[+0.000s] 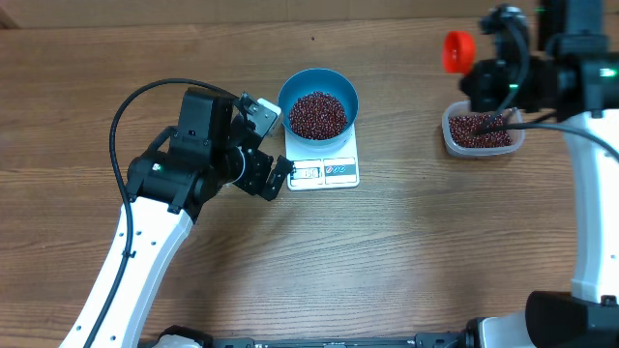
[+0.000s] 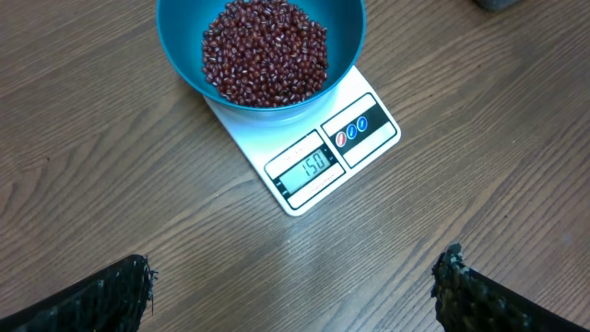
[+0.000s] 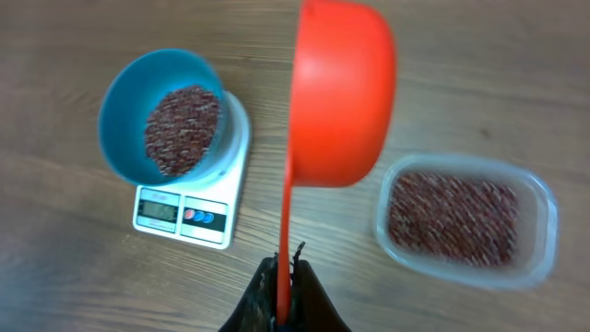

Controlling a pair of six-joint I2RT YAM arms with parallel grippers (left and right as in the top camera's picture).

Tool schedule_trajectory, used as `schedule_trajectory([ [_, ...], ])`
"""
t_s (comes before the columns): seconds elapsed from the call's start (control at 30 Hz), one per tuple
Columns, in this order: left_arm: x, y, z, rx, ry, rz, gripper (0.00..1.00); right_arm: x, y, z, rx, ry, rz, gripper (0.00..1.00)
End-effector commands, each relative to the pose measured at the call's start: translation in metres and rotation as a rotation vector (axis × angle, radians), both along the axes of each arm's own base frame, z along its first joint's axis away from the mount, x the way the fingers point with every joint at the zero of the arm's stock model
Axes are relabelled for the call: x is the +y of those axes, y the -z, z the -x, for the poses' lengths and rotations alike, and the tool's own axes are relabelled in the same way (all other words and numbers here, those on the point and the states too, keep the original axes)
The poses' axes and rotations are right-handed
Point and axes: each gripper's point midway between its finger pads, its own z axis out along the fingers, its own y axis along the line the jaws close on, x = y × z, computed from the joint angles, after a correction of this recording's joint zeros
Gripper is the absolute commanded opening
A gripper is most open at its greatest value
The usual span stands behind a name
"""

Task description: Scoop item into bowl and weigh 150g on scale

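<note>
Overhead | left jaws spread, empty, beside bowl (image 1: 284, 100) on scale (image 1: 324, 172) | right jaws clamped on scoop (image 1: 458, 51)

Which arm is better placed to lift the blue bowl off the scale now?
Left. The left gripper is open and empty beside the scale and blue bowl; the right gripper is shut on the orange scoop, over by the clear tub.
</note>
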Motion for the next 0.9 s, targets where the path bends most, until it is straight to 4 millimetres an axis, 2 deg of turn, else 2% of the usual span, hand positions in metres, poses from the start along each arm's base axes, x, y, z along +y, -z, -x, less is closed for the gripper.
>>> schedule_trajectory([
  [0.0,0.0,0.001,-0.002,0.006,-0.009,0.008,1.0,-0.019,-0.017,0.007,-0.026,0.05,-0.05,0.04],
  [0.2,0.0,0.001,-0.002,0.006,-0.009,0.008,1.0,-0.052,0.005,0.017,0.07,0.147,-0.063,0.04],
  [0.37,0.0,0.001,-0.002,0.006,-0.009,0.008,0.99,-0.069,0.042,0.014,0.148,0.241,-0.116,0.04],
  [0.5,0.0,0.001,-0.002,0.006,-0.009,0.008,1.0,-0.082,0.074,0.009,0.194,0.348,-0.243,0.04],
  [0.67,0.0,0.001,-0.002,0.006,-0.009,0.008,1.0,-0.079,0.097,0.005,0.197,0.348,-0.37,0.04],
  [0.87,0.0,0.001,-0.002,0.006,-0.009,0.008,1.0,-0.076,0.139,0.004,0.23,0.411,-0.442,0.05],
])
